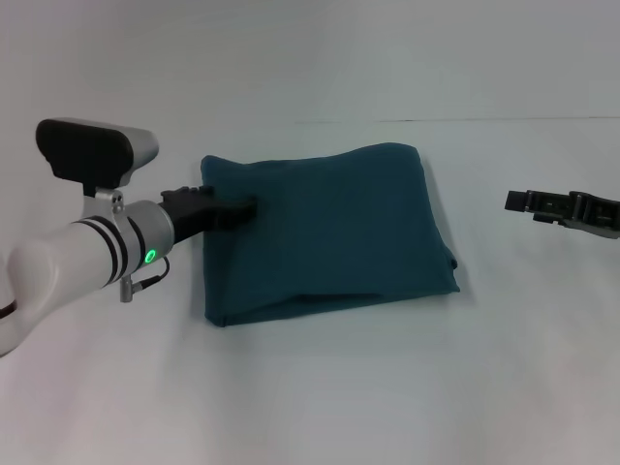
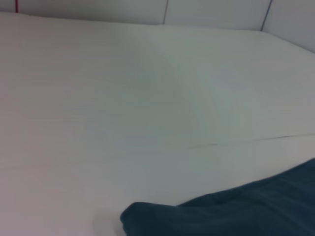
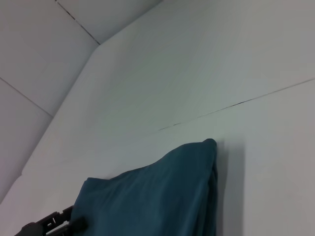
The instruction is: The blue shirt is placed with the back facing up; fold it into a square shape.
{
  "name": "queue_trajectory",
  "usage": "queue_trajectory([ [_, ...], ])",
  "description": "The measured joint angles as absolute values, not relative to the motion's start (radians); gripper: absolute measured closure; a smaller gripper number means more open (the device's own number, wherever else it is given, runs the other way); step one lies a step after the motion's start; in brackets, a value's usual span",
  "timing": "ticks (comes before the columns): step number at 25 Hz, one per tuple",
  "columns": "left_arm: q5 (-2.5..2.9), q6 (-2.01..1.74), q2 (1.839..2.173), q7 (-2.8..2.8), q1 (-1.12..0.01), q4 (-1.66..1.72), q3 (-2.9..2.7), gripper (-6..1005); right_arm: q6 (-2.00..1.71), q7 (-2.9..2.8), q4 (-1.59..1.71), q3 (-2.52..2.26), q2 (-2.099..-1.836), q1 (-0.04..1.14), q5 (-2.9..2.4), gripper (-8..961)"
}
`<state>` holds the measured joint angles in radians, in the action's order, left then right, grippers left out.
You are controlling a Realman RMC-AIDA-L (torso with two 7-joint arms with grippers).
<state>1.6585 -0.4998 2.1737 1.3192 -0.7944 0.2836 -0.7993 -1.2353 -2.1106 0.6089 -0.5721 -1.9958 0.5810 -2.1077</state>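
The blue shirt [image 1: 329, 232] lies folded into a rough square in the middle of the white table [image 1: 320, 387], plain side up. My left gripper [image 1: 244, 205] rests on the shirt's left edge near the far corner, its black tip over the fabric. In the left wrist view only the shirt's edge [image 2: 236, 211] shows. My right gripper [image 1: 513, 201] hovers to the right of the shirt, well apart from it. The right wrist view shows the shirt [image 3: 157, 196] and the left gripper [image 3: 69, 222] at its far side.
A thin seam [image 1: 465, 120] runs across the table behind the shirt. Bare white table surrounds the shirt on all sides. A white wall with panel lines [image 3: 74, 19] stands at the back.
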Motion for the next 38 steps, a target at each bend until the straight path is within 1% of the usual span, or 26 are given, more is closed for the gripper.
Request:
queue_trajectory([
  [5, 1.656, -0.518, 2.172, 1.32, -0.788, 0.29, -0.818, 214, -1.235, -2.109, 0.609, -0.571, -1.997, 0.581, -2.108, 211],
  [7, 1.655, -0.52, 2.171, 1.33, -0.788, 0.292, -0.818, 451, -1.235, -2.109, 0.609, -0.571, -1.997, 0.581, -2.108, 210],
  [13, 1.654, -0.522, 2.169, 1.341, -0.787, 0.304, -0.817, 702, -1.233, -2.109, 0.609, -0.571, -1.997, 0.581, -2.108, 211],
  [24, 1.653, -0.513, 2.169, 1.342, -0.789, 0.32, -0.816, 929, -1.229, -2.108, 0.609, -0.571, -1.997, 0.581, -2.108, 211],
  [30, 1.643, -0.505, 2.168, 1.342, -0.786, 0.344, -0.815, 971, -1.232, -2.1, 0.609, -0.571, -2.002, 0.581, -2.108, 212],
  [38, 1.643, -0.5, 2.167, 1.342, -0.784, 0.388, -0.811, 971, -1.232, -2.097, 0.609, -0.571, -2.006, 0.581, -2.105, 210],
])
